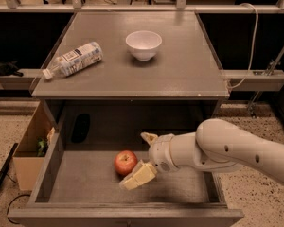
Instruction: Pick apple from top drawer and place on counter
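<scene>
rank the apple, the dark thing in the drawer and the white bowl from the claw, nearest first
The claw is open in the top drawer.
1. apple, right beside it
2. dark object, drawer's back, view left
3. white bowl, up on the counter

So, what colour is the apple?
The apple is red with yellow patches, camera view; open tool beside it.

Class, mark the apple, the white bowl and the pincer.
apple (pixel 126 162), camera view, red skin.
white bowl (pixel 143 51), camera view, outer wall.
pincer (pixel 134 161), camera view, between fingertips, in drawer (pixel 85 186) beside apple.
</scene>
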Robot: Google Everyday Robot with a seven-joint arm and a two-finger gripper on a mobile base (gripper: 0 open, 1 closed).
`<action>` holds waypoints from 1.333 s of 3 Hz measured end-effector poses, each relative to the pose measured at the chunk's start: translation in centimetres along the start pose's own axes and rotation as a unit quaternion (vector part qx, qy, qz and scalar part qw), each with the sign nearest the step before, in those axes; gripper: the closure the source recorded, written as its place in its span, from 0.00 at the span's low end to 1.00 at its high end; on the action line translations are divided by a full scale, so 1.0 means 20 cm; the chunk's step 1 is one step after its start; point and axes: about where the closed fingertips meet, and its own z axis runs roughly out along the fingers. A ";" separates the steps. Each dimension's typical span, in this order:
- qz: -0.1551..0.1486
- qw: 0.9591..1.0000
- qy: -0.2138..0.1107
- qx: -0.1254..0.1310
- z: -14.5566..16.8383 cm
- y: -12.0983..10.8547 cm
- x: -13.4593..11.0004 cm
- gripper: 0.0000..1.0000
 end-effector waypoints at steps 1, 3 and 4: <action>-0.001 1.000 0.008 0.001 0.02 0.00 0.01 0.00; 0.012 0.999 0.034 0.002 0.18 -0.12 0.14 0.00; 0.026 0.999 0.046 -0.001 0.26 -0.14 0.22 0.00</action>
